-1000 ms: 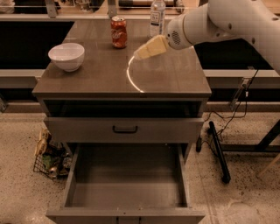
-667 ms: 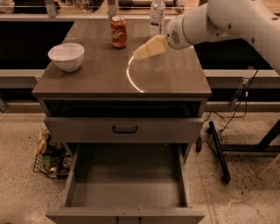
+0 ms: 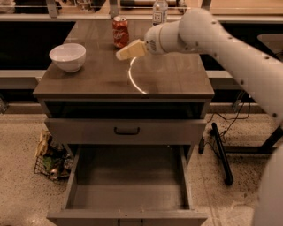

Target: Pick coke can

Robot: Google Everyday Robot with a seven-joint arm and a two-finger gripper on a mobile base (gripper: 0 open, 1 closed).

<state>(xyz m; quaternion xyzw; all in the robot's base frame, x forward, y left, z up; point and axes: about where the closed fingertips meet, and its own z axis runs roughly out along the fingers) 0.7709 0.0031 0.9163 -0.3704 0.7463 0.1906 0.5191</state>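
The coke can (image 3: pixel 120 32) stands upright near the far edge of the table (image 3: pixel 177 79), just beyond your gripper (image 3: pixel 120 54), whose width cannot be told here, so come in off-centre and you risk knocking it over or shoving it off the back.

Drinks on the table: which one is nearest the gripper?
The red coke can, just beyond the gripper hovering over the table; the clear bottle stands farther back, to the right.
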